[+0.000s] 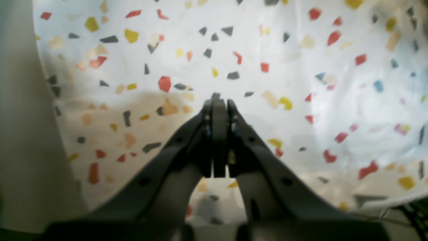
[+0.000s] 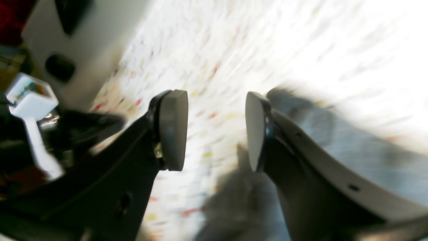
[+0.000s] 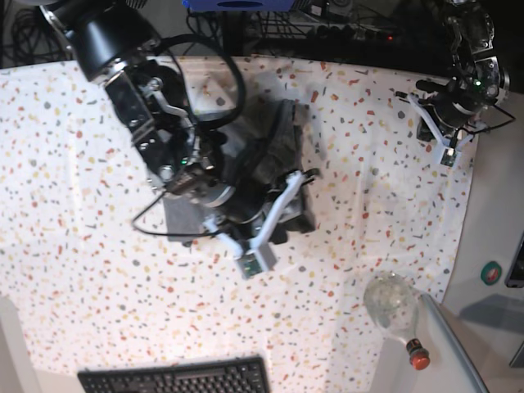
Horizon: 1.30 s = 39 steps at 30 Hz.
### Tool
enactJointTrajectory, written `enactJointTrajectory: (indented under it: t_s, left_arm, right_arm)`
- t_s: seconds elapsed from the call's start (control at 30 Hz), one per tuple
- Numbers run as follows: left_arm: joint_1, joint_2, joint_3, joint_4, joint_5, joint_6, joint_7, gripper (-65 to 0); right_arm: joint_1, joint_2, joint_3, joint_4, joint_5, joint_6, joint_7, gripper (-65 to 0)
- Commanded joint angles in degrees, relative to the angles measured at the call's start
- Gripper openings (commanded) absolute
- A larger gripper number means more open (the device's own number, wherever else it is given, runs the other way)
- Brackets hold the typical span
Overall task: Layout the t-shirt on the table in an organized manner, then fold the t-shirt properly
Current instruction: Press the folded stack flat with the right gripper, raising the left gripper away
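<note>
Right wrist view motion-blurred, glaring white; base view sharp except for the blurred right arm

Black keyboard (image 3: 173, 379) at near edge; clear bottle (image 3: 395, 309) on grey surface; cables behind.

the middle of the base view is blocked by the right arm (image 3: 176, 155) over the t-shirt (image 3: 282, 135). a keyboard (image 3: 176, 378) fills the bottom edge and a glass bottle (image 3: 395, 309) the lower right. the table (image 3: 74, 237) lies open at the left and between shirt and right edge.
</note>
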Motion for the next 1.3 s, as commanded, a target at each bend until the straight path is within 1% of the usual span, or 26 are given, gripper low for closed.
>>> enactJointTrajectory:
  t_s: [0.0, 0.07, 0.13, 0.17, 0.27, 0.33, 0.4, 0.53, 0.7, 0.8, 0.83, 0.9, 0.93, 1.0, 1.07, 1.27]
  left_arm:
    - [0.31, -1.79, -2.02, -0.85, 0.06, 0.51, -0.55, -65.0]
    - [-0.30, -2.93, -5.10, -3.84, 0.06, 0.42, -0.55, -65.0]
    - [-1.18, -3.99, -7.47, -6.56, 0.06, 0.42, -0.64, -65.0]
    - [-1.54, -4.69, -8.26, -7.53, 0.06, 0.42, -0.64, -65.0]
    - [-2.68, -6.54, -9.14, -9.82, 0.06, 0.42, -1.87, -65.0]
    - [-2.77, -6.80, -9.05, -10.34, 0.06, 0.42, -3.37, -65.0]
    - [-2.85, -6.89, -8.88, -9.99, 0.06, 0.42, -3.45, -65.0]
    - [-2.94, -6.72, -8.88, -10.26, 0.06, 0.42, -3.54, -65.0]
    - [-2.59, -6.72, -8.88, -10.43, 0.06, 0.42, -3.72, -65.0]
    - [-2.50, -6.72, -8.97, -10.43, 0.06, 0.42, -3.72, -65.0]
    - [-2.50, -6.72, -8.88, -10.43, 0.06, 0.42, -3.72, -65.0]
    - [-2.59, -6.72, -8.88, -10.43, 0.06, 0.42, -3.72, -65.0]
    - [-2.59, -6.72, -8.88, -10.43, 0.06, 0.42, -3.72, -65.0]
    - [-2.59, -6.72, -8.88, -10.43, 0.06, 0.42, -3.72, -65.0]
    - [-2.50, -6.72, -9.05, -10.43, 0.06, 0.42, -3.72, -65.0]
    - [-2.41, -6.72, -9.32, -10.43, 0.06, 0.42, -3.72, -65.0]
  right_arm:
    - [-1.37, 1.34, 0.83, 2.02, -0.22, -2.42, -1.60, -43.1]
    - [-3.57, 3.27, 0.39, 2.98, -0.22, -4.44, -3.71, -51.8]
    - [-5.32, 4.15, 0.30, 2.54, -0.22, -4.35, -4.67, -63.9]
    - [-6.29, 4.15, 0.30, 1.93, -0.31, -4.35, -4.76, -65.0]
    - [-8.22, 3.53, -0.14, -0.18, -0.31, -4.35, -4.67, -65.0]
    - [-8.05, 2.65, -2.69, -1.68, -0.40, -4.35, -4.67, -65.0]
    - [-6.38, 2.30, -4.89, -4.49, -0.40, -4.44, -4.67, -65.0]
    - [-4.09, 0.11, -9.72, -11.00, -0.40, -4.44, -4.58, -65.0]
    - [-3.13, -0.07, -17.37, -12.93, -0.40, -4.62, -4.58, -65.0]
    - [-2.25, -0.07, -19.83, -12.23, -0.40, -4.79, -4.67, -65.0]
    - [-2.16, 0.28, -19.65, -10.91, -0.40, -4.88, -4.76, -65.0]
    - [-2.25, 0.81, -19.48, -8.45, -0.40, -6.55, -4.76, -65.0]
    - [-2.25, 1.69, -18.86, -7.13, -0.40, -8.40, -4.76, -65.0]
    - [-2.25, 2.83, -17.63, -5.19, -0.40, -13.50, -4.76, -65.0]
    - [-1.89, 3.27, -17.19, -4.84, -0.40, -16.40, -4.76, -65.0]
    - [0.48, 3.36, -16.31, -9.33, -0.40, -16.66, -4.67, -65.0]
